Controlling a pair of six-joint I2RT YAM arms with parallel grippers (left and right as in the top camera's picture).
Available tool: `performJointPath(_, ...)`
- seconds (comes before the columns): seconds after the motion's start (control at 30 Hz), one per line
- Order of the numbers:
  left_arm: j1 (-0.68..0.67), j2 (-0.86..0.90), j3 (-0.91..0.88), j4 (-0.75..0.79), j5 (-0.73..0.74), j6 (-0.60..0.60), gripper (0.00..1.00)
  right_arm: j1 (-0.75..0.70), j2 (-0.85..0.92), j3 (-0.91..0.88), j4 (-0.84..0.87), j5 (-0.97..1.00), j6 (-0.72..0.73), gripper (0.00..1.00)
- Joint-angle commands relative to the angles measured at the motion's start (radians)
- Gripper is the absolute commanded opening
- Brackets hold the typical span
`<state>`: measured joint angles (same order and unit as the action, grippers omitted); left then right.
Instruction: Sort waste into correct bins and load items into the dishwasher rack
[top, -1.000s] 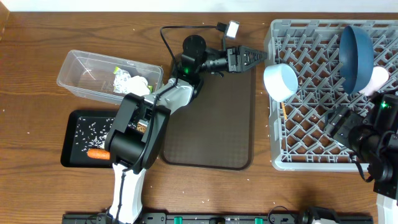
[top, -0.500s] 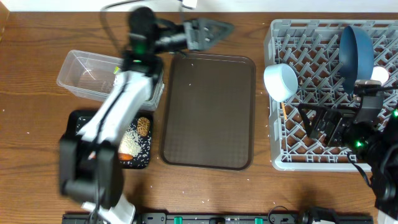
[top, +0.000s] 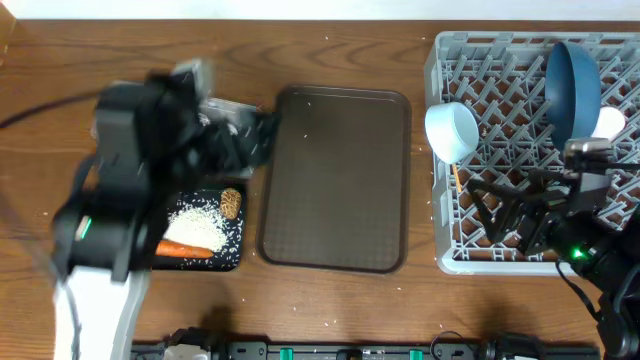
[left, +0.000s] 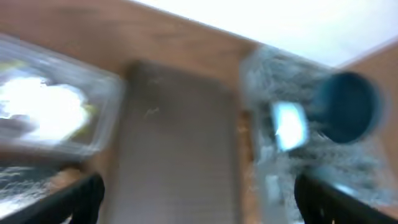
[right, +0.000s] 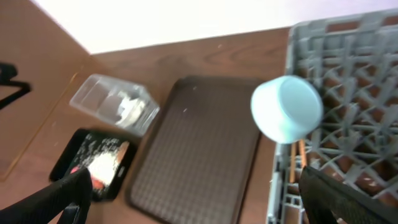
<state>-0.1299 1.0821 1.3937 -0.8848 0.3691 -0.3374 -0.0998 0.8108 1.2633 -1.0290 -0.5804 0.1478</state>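
Dishwasher rack (top: 500, 60): grey lattice at the right. It holds the dark-blue bowl (top: 572, 88) standing on edge, a blue-lined white cup (top: 452, 130) tipped at its left rim, and a pink-lined cup (top: 610, 122) beside the bowl. None of these has moved over the last second.
Brown serving tray (top: 335, 180): centre of the table. The left arm (top: 130, 180) reached over its far edge a second ago and has since left it.
Left arm now: a motion-blurred mass swung back over the clear tub (right: 87, 93) (blur hides its detail).
Left gripper (left: 199, 186): fingers spread wide, holding nothing.
Right gripper (top: 497, 215): has risen over the rack's near edge, fingers wide apart, holding nothing.
Black tray (top: 236, 245): newly uncovered – the carrot piece (top: 185, 248) and brown lump (top: 231, 202) lie in it among white grains (top: 195, 215).
Wrapper (right: 127, 107): inside the tub.
Task reading: waste looks sorted and dishes racked – both arms seem to be retreating.
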Motion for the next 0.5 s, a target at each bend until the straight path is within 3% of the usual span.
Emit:
performJointPath(0.0, 0.001, -0.107, 0.005, -0.126, -0.348, 0.082, 0.98, 0.039, -0.001, 0.012, -0.003, -0.069, -0.014, 0.99)
performJointPath(0.13, 0.001, -0.181, 0.005, -0.233, -0.389, 0.082, 0.98, 0.051, -0.001, 0.012, -0.003, -0.072, -0.014, 0.99)
performJointPath(0.3, 0.001, -0.22, 0.005, -0.237, -0.388, 0.082, 0.98, 0.051, -0.001, 0.012, -0.006, -0.075, -0.006, 0.99)
performJointPath(0.47, 0.001, -0.22, 0.005, -0.237, -0.389, 0.082, 0.98, 0.051, -0.001, 0.012, -0.007, -0.075, 0.14, 0.99)
